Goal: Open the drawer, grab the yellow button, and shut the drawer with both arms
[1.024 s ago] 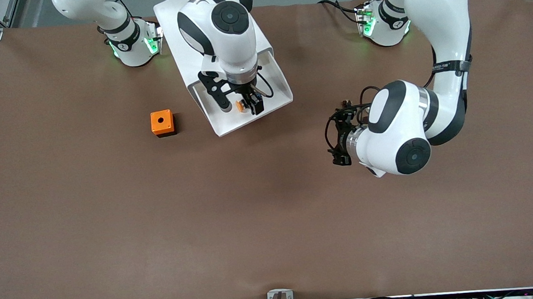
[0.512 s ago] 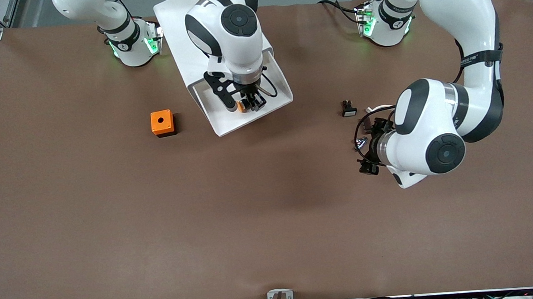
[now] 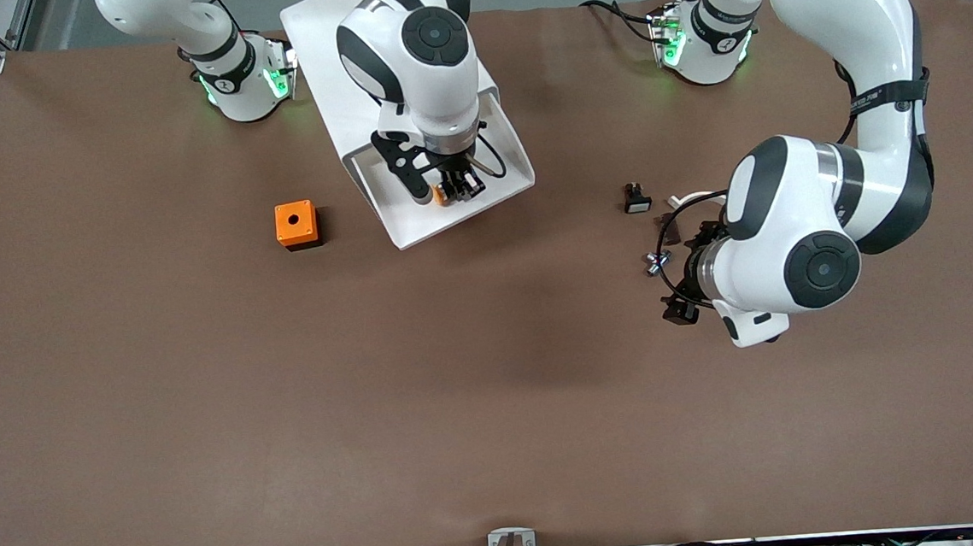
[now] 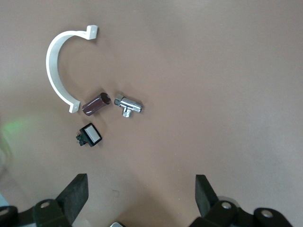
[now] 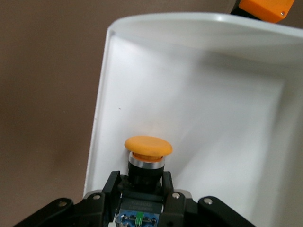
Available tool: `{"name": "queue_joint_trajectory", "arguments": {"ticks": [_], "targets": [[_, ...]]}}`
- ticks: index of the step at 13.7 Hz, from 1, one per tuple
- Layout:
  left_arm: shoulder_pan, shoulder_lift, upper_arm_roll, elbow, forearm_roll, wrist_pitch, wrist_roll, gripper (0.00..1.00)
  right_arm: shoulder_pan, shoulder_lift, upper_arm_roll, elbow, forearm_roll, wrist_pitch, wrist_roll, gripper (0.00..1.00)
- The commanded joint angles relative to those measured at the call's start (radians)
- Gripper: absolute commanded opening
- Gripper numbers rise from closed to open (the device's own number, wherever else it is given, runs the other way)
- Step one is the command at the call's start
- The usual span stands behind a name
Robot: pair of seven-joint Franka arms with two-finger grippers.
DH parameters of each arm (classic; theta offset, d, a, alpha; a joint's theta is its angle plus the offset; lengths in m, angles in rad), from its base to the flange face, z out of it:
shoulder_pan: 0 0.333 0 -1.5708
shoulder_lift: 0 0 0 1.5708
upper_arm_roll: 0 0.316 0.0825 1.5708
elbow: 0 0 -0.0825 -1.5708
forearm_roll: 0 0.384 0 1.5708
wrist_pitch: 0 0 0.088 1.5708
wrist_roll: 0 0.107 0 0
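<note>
Down inside the pulled-out drawer (image 3: 503,171): right gripper (image 3: 456,186) clenching on the button (image 5: 147,156), black fingers (image 5: 112,182) pressing both sides of the dark body, orange cap (image 5: 148,146) poking out past the fingertips, bluish end tucked back between the fingers. Button lying toward the drawer's front part, its cap close to the front wall, the curved side wall (image 5: 199,21) well apart from it. Drawer floor around the button showing bare white, walls rising on either side. Drawer sticking out of the white cabinet (image 3: 319,28) toward the front camera, at a slant across the table (image 3: 205,412).

Orange cube (image 3: 296,225) sitting on the table near the drawer, toward the right arm's end.

Left gripper (image 4: 142,191) hanging spread wide and holding nothing, over bare table toward the left arm's end. Lying near it: a white curved clip (image 4: 57,71), a dark little cylinder (image 4: 96,103) touching the clip's end, a chrome fitting (image 4: 127,105) just beside that, and a small black part with a white face (image 4: 89,135).
</note>
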Motion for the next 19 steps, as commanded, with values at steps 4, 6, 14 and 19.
{"name": "queue_joint_trajectory", "arguments": {"ticks": [4, 6, 14, 19], "targets": [[-0.060, -0.012, -0.010, -0.012, 0.022, 0.055, 0.054, 0.99, -0.193, -0.024, -0.003, 0.131, 0.055, -0.154, -0.372, 0.00], [-0.104, -0.003, -0.015, -0.015, 0.022, 0.095, 0.087, 0.99, -0.302, -0.029, -0.003, 0.129, 0.057, -0.157, -0.585, 0.00], [-0.328, 0.038, -0.027, -0.044, 0.019, 0.267, 0.200, 1.00, -0.757, 0.006, -0.003, 0.097, 0.056, -0.173, -1.474, 0.00], [-0.387, 0.040, -0.093, -0.076, -0.027, 0.287, 0.186, 1.00, -0.948, 0.153, -0.003, 0.073, 0.056, -0.005, -1.825, 0.00]]}}
